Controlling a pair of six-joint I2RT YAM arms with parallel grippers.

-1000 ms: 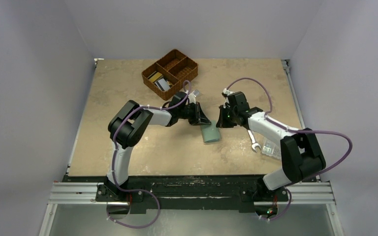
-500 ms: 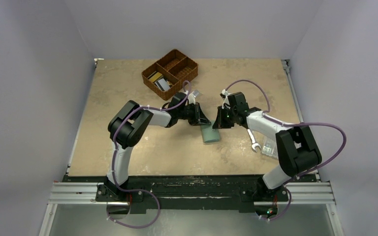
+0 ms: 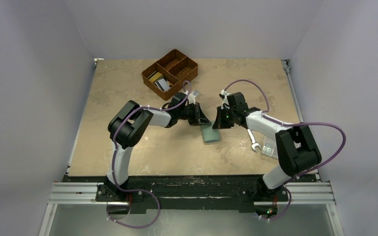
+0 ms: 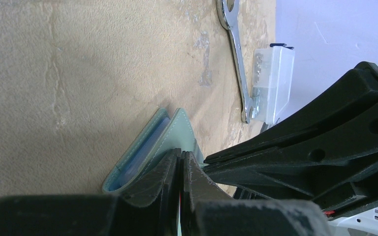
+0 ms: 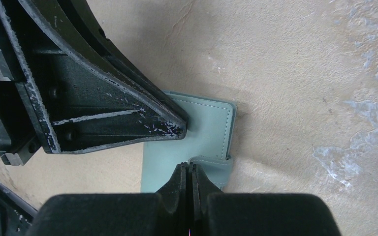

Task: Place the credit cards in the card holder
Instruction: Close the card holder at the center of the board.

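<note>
Card holder [image 3: 209, 133]: flap pinched in closed left fingers [image 4: 157, 182]; right fingers [image 5: 174, 187] just moved in, shut, tips at tab. Likely prising open next.

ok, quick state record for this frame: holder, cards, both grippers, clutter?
card holder: teal, on table, slightly ajar, between the grippers
credit cards: in wicker basket, far side
left gripper: shut, tips at holder edge, grip unclear
right gripper: shut, tips at opposite edge, grip unclear
clutter: wrench, clear plastic box, right of holder
</note>
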